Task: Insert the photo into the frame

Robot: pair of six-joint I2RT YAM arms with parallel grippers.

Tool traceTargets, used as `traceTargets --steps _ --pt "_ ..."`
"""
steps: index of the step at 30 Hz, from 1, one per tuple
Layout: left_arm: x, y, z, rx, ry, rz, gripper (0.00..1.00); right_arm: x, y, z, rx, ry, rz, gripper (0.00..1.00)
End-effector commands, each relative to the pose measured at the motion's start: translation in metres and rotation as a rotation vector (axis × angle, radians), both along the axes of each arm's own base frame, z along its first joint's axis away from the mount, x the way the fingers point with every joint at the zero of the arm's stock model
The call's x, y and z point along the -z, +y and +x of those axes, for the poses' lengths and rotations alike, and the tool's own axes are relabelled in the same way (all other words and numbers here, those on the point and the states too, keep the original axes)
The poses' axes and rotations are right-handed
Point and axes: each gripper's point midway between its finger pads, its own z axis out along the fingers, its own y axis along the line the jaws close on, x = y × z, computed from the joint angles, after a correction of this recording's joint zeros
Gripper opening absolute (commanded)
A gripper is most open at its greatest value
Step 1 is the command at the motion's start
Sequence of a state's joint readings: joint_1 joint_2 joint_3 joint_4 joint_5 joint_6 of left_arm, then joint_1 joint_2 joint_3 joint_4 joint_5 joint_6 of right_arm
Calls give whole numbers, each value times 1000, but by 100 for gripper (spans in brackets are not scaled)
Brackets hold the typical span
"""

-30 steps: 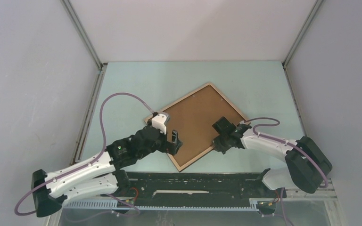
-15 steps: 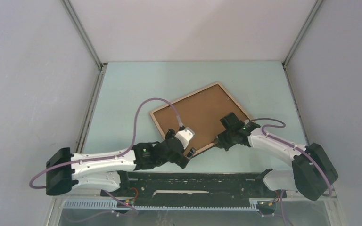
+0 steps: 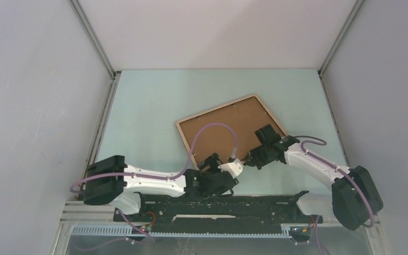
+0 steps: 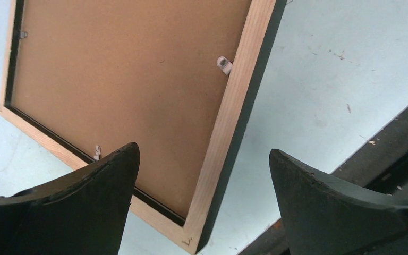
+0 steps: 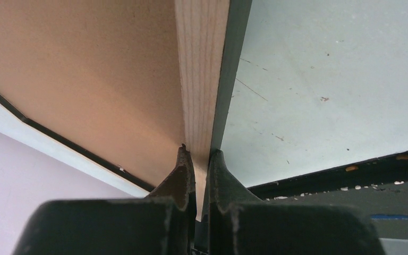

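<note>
Right end effector (image 5: 199,155) is clamped shut on the narrow rim of the large rectangular picture frame (image 3: 216,109), one finger on its inner side and the other on its black outer side, at the frame's near right edge. Left end effector (image 4: 202,159) hangs above the frame's near corner with its jaws spread wide, holding nothing.

The frame lies back-up in the middle of the pale blue-green table (image 3: 149,106), turned at an angle to the table's edges. I cannot tell whether the pinched edge is lifted off the surface. A plain brown backing board (image 4: 127,79) sits inside the rim, and small metal clips (image 4: 223,64) show along its border. I cannot make out whether they are turned over the board.

The mountain photo is not visible in any view, so it may lie under the board or somewhere out of sight. As I judge it, if the photo is beneath the board, what remains is securing the clips and turning the frame over. If not, the board has to come out and most of the job lies ahead.

No brand, label or writing can be read on the frame, the board or the table.
</note>
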State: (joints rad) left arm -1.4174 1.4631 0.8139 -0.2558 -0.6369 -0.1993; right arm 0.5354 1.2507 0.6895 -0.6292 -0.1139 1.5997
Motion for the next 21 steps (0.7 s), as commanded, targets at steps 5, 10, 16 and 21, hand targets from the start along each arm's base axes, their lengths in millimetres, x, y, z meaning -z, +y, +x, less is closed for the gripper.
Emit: traceTargets --steps 5,10,16,21 --pt "-16 -23 31 -67 -231 75 100 -54 9 20 50 -91 138 0" --pt "-15 -27 44 -134 -324 161 100 -55 5 19 67 -76 144 0" --pt "-26 -23 57 -210 -447 244 91 -57 2 18 80 -73 149 0" --pt "-30 -22 60 -220 -488 270 75 -59 -2 19 92 -79 148 0"
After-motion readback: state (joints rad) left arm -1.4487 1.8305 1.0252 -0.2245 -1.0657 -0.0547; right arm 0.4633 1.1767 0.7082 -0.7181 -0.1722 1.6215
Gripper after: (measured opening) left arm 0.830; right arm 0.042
